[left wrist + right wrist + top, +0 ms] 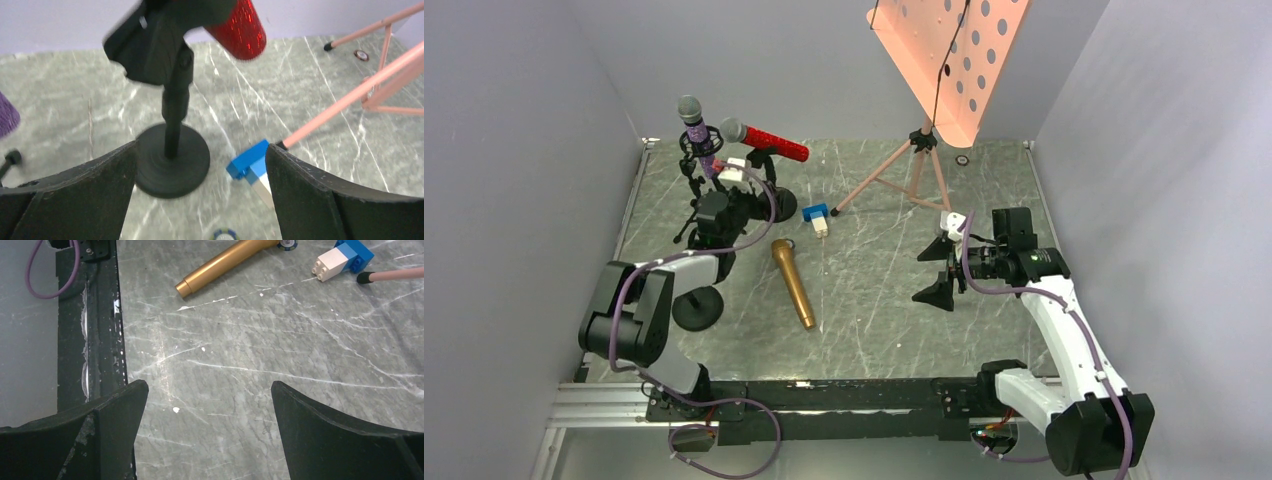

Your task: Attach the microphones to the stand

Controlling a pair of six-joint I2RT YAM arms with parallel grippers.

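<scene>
The red microphone (769,143) rests tilted in the clip of a black stand (172,160), and its glittery end (240,27) sticks out above. The purple microphone (696,135) stands upright in a second holder at the back left; only its edge (6,117) shows in the left wrist view. The gold microphone (793,283) lies flat on the table, and its handle (225,262) shows in the right wrist view. My left gripper (749,190) (200,190) is open and empty just in front of the red microphone's stand. My right gripper (936,270) (207,410) hangs open over bare table.
A blue-and-white block (817,217) (250,165) (342,257) lies beside a foot of the pink music stand's tripod (904,170). A third round black base (697,307) sits next to my left arm. A black rail (95,315) runs along the table's near edge.
</scene>
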